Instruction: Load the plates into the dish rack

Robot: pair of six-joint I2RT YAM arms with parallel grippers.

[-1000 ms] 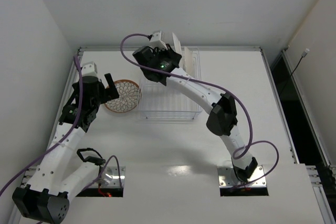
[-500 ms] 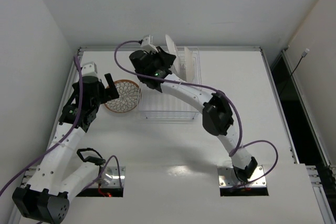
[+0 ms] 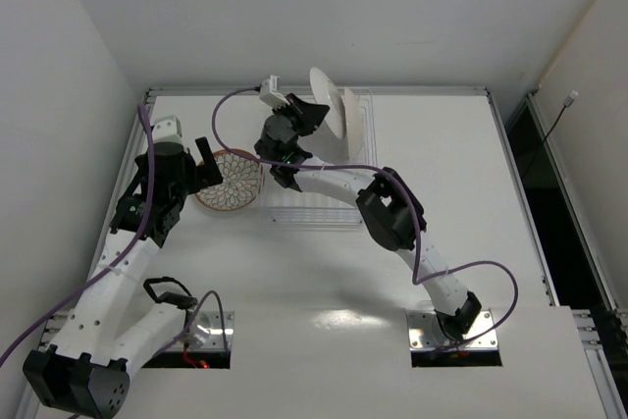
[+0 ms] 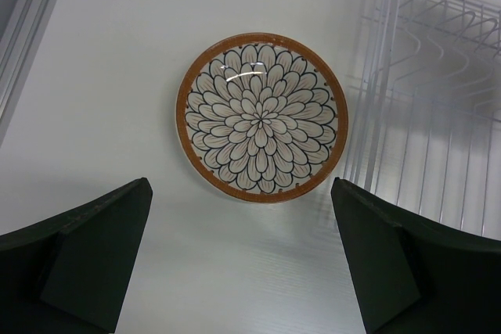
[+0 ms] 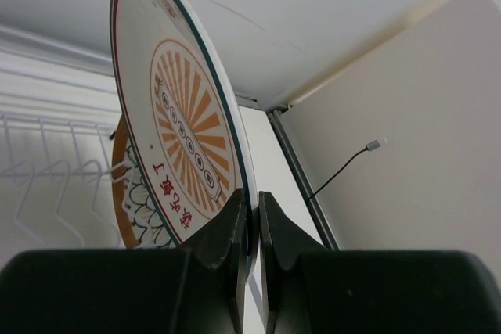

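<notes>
Jaws of the right gripper [image 5: 252, 207] are pinching the sunburst plate [image 5: 184, 123] by its rim, holding it on edge above the dish rack [image 3: 309, 213], seemingly parallel to the racked petal plate [image 5: 124, 181]. Left gripper [image 4: 239, 220], jaws spread, is hovering over the flat petal plate [image 4: 262, 117].

My white bench [image 3: 471, 174] fills mid-frame; plain pale walls [image 3: 392, 7] stand at top and left, a dark gap [image 3: 549, 193] down the right.
</notes>
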